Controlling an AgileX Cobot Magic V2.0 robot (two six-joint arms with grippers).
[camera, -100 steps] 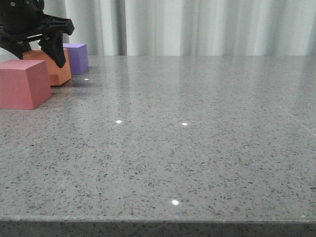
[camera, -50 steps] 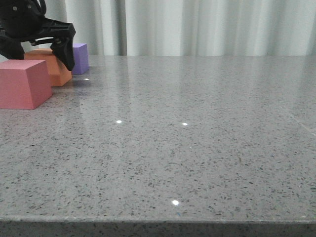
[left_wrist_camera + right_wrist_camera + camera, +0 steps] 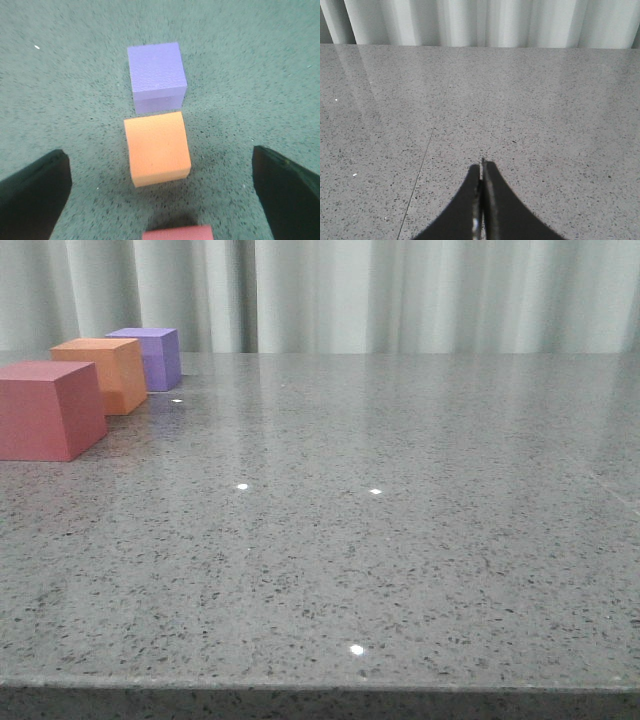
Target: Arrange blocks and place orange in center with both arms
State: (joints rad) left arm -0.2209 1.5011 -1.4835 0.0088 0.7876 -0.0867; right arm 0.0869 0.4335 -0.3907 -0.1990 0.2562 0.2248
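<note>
Grey speckled stone makes up the table top point(image 3: 400, 540), polished enough to throw back small points of light. At its far left corner, the front view shows three matte cubes in a row running from near to far: the red-pink cube point(image 3: 48, 408) closest, the plain matte orange cube point(image 3: 103, 373) behind it, and the purple cube point(image 3: 150, 356) farthest back, by the pale pleated curtain point(image 3: 400, 295). So the orange one sits in the middle of the line. From this low angle the cubes overlap, and whether they touch cannot be told here.

The left wrist view answers that: looking down, the orange cube point(image 3: 157, 148) and the purple cube point(image 3: 156, 76) stand just apart with a thin strip of stone between them, and only the top edge of the red-pink cube point(image 3: 178, 232) shows, also apart from the orange. The left gripper point(image 3: 162, 195) hangs above the row with its dark fingers point(image 3: 35, 195) spread wide, holding nothing; the front view does not show it at all.

The right wrist view shows the right gripper point(image 3: 482, 170) over bare stone, well away from the cubes, its two fingers pressed together with nothing between them. A faint seam line runs across the stone there.
</note>
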